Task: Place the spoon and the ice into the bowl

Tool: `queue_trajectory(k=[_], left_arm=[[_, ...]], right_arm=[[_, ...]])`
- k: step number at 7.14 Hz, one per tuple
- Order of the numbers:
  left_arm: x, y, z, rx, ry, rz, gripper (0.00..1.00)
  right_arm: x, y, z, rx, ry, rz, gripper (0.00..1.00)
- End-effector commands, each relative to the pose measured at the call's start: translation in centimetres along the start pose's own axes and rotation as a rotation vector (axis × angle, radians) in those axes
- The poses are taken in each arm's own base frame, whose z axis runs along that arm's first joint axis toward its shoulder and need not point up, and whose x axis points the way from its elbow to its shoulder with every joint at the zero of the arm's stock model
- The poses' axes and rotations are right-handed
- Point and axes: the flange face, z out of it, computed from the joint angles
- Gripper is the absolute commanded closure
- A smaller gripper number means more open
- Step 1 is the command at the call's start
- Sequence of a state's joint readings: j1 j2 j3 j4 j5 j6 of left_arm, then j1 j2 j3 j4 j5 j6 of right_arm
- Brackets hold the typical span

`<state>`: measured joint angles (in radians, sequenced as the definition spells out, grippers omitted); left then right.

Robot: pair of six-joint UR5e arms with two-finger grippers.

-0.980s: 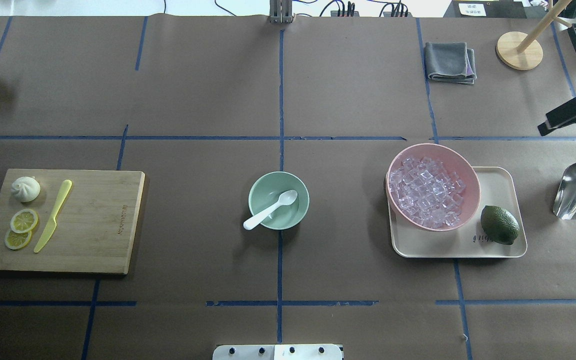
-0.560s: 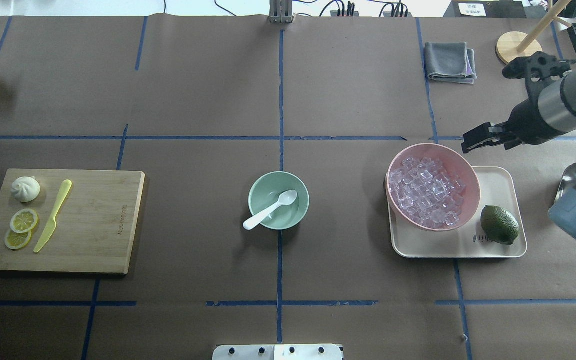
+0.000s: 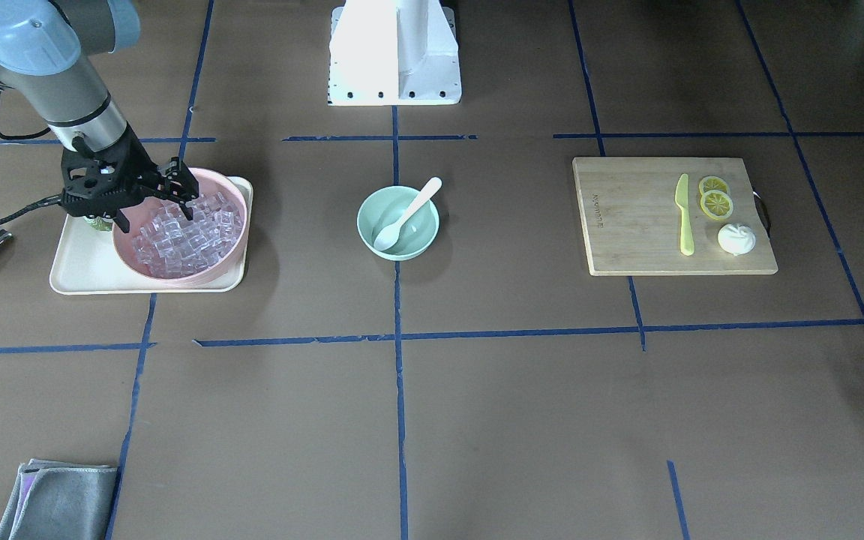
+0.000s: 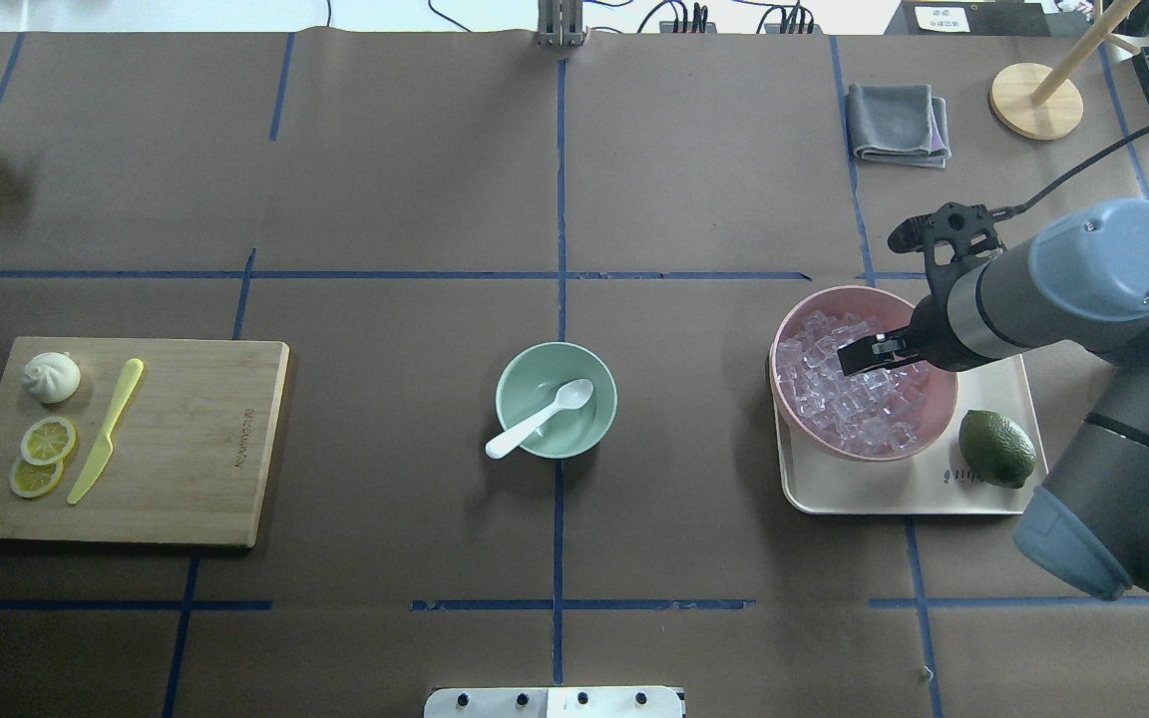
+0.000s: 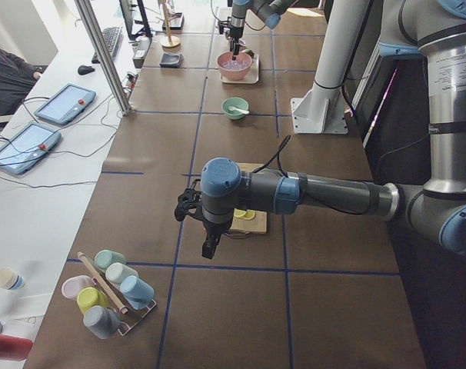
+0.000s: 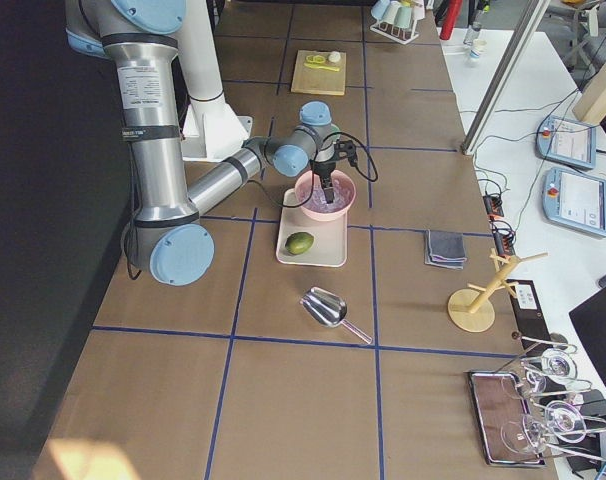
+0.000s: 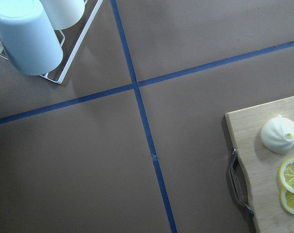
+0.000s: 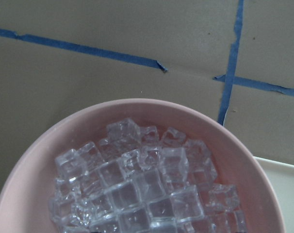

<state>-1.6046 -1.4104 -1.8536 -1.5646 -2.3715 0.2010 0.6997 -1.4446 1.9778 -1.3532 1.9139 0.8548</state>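
Observation:
The white spoon [image 4: 540, 419] lies in the mint-green bowl [image 4: 602, 379] at the table's middle, its handle sticking out over the rim; both also show in the front view, spoon [image 3: 408, 214] and bowl [image 3: 372, 217]. Many clear ice cubes [image 4: 854, 409] fill the pink bowl [image 4: 946, 399]. My right gripper [image 4: 859, 354] is open and empty, just above the ice [image 3: 184, 240], which the right wrist view [image 8: 137, 189] shows close below. My left gripper [image 5: 210, 247] hangs beyond the cutting board's left end; I cannot tell whether it is open or closed.
The pink bowl stands on a cream tray [image 4: 993, 359] with a lime [image 4: 996, 448]. A cutting board [image 4: 195, 439] at the left holds a yellow-green knife [image 4: 106, 431], lemon slices and a bun. A grey cloth [image 4: 899, 123], a wooden stand [image 4: 1035, 100] and a metal scoop [image 6: 325, 308] lie around the tray.
My right arm has swung in from the table's right edge to over the pink bowl. The spoon, the mint-green bowl and the ice have not moved.

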Motion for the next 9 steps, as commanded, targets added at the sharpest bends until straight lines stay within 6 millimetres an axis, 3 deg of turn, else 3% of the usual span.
queue_trajectory(k=[1, 3, 7, 9], left_arm=[[0.0, 0.1, 0.0, 0.0, 0.0, 0.0, 0.0], [0.1, 0.1, 0.0, 0.0, 0.0, 0.002, 0.0], [0.1, 0.2, -0.1, 0.0, 0.0, 0.002, 0.0], [0.1, 0.1, -0.1, 0.001, 0.0, 0.001, 0.0]], right_arm=[[-1.3, 1.1, 1.2, -0.02, 0.002, -0.045, 0.26], [-1.0, 1.0, 1.2, -0.016, 0.007, -0.129, 0.39], [0.3, 0.4, 1.7, -0.011, 0.037, -0.172, 0.43], [0.4, 0.4, 2.2, -0.017, 0.042, -0.171, 0.57]])
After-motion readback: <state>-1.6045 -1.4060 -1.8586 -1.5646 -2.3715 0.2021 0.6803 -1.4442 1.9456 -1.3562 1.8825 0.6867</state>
